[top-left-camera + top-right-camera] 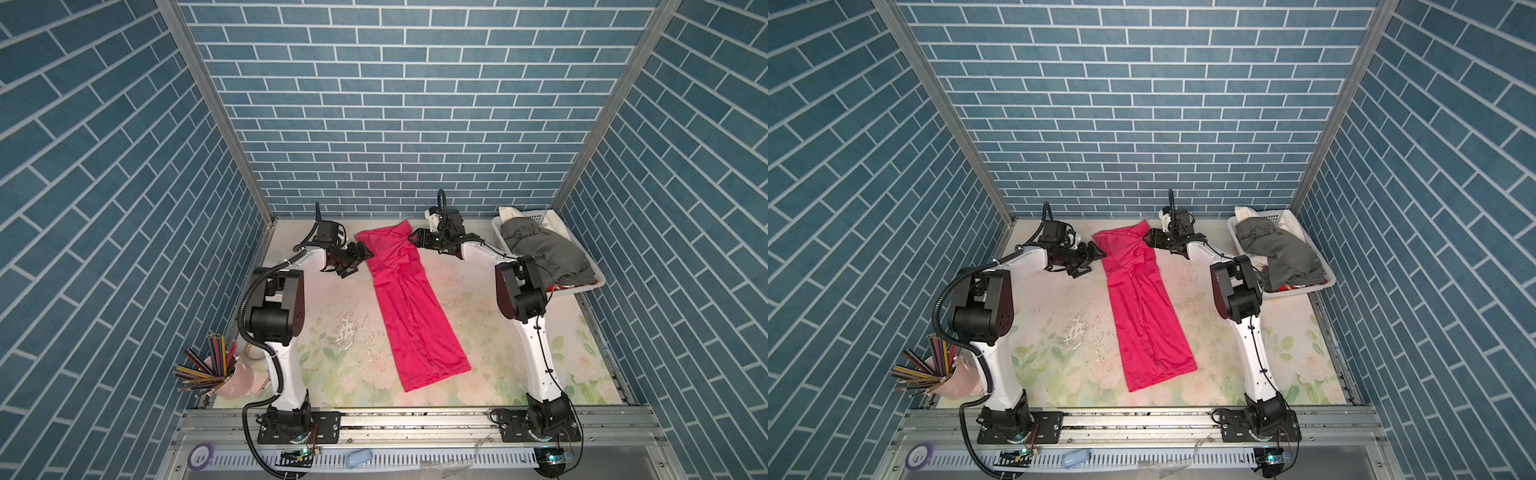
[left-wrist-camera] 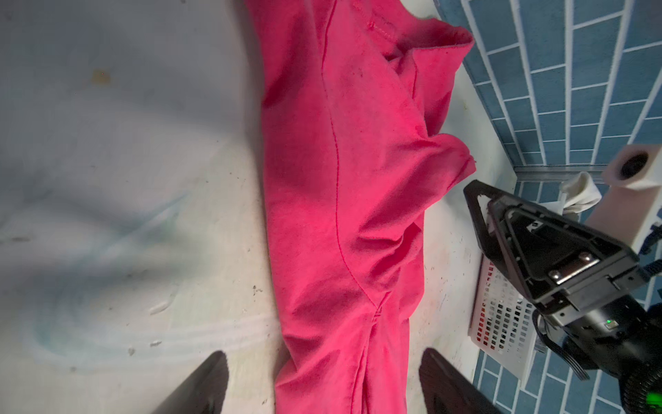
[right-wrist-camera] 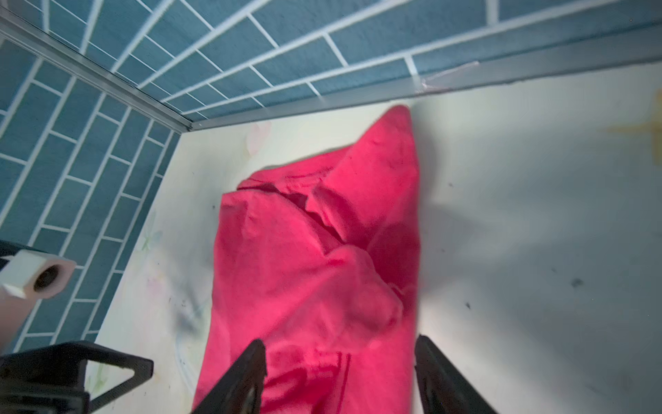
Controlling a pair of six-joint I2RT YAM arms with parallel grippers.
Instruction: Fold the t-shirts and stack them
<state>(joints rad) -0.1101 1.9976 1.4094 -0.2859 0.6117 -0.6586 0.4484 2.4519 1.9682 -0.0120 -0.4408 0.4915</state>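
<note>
Blue brick-patterned walls (image 1: 399,124) are enclosing three sides | floral-printed surface (image 1: 465,332) is flaking | aluminium posts (image 1: 216,108) are framing corners

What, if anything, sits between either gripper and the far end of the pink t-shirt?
Nothing visible. The left gripper and right gripper, both open, flank the far end of the pink t-shirt with no object in between.

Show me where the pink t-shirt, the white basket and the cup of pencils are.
pink t-shirt (image 1: 409,307): in a top view, the middle of the folded cloth.
white basket (image 1: 579,290): in a top view, its near wall.
cup of pencils (image 1: 239,380): in a top view, the pink cup's side.
</note>
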